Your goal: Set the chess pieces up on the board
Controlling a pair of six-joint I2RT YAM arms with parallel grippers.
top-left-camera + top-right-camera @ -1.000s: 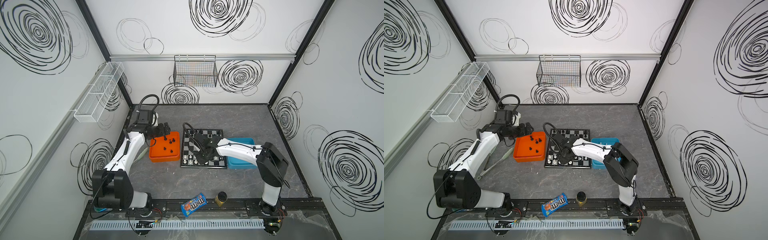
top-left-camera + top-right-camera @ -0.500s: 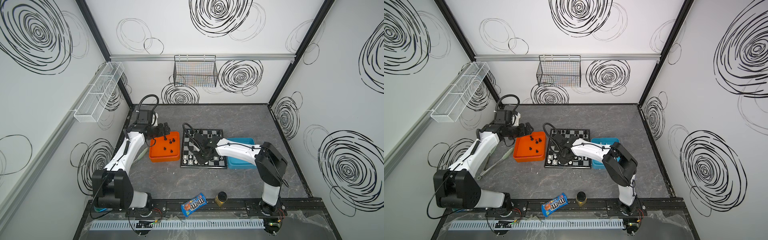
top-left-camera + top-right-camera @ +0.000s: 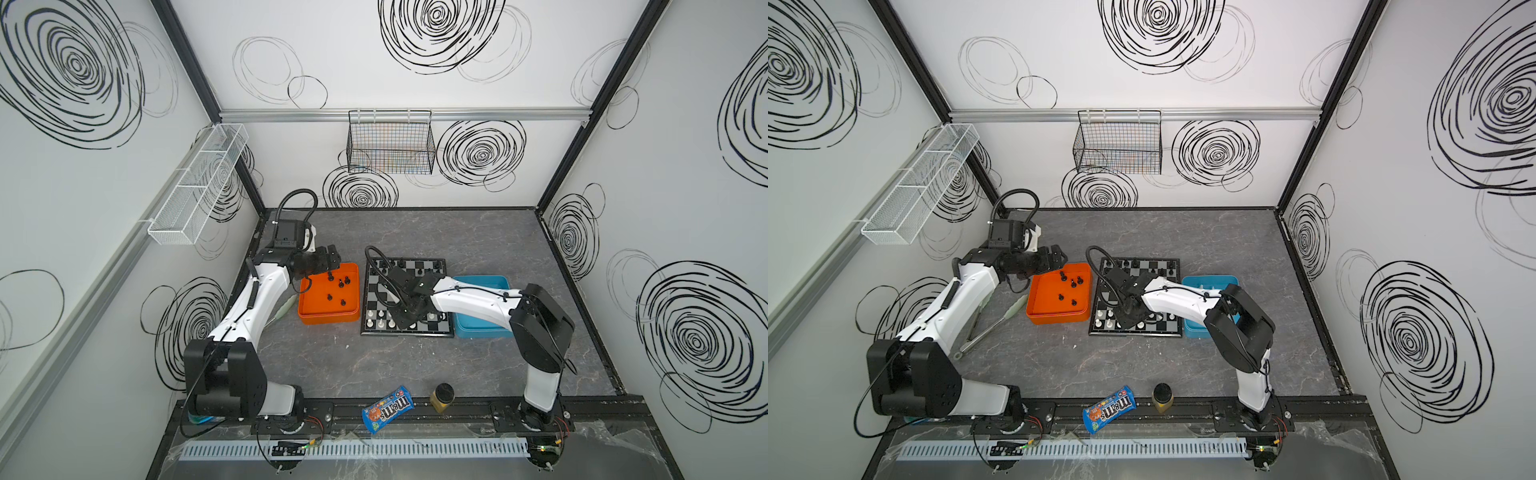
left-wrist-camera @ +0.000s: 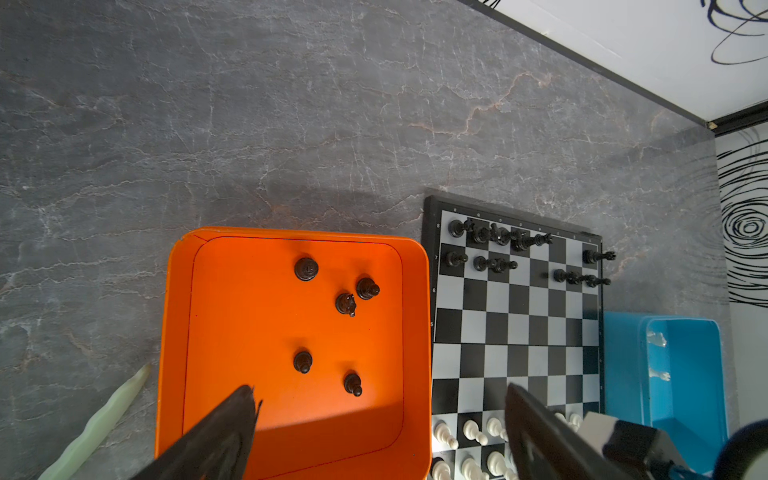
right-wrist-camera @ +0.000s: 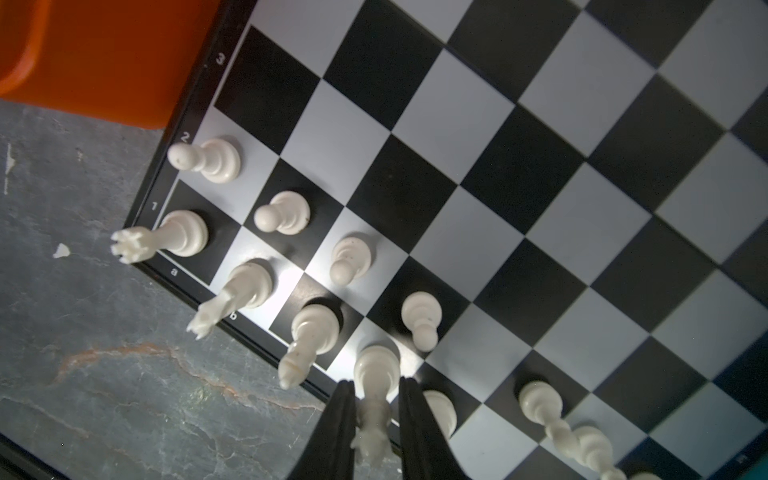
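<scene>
Right gripper (image 5: 377,383) newly slackened, white piece (image 5: 376,370) standing between its fingers (image 5: 340,432) on board (image 5: 540,166), left gripper (image 4: 380,387) splayed

Checkered board (image 4: 515,328), white pieces (image 5: 282,212) upright, black pieces (image 4: 482,235) opposite

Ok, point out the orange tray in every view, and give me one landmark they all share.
Top view: orange tray left of centre, beside the board.
Top view: same spot, left of the board.
Left wrist: fills the lower middle of the frame, black pieces inside.
Right wrist: only a corner, at the frame's upper left.
Shared landmark: the board beside it.
</scene>
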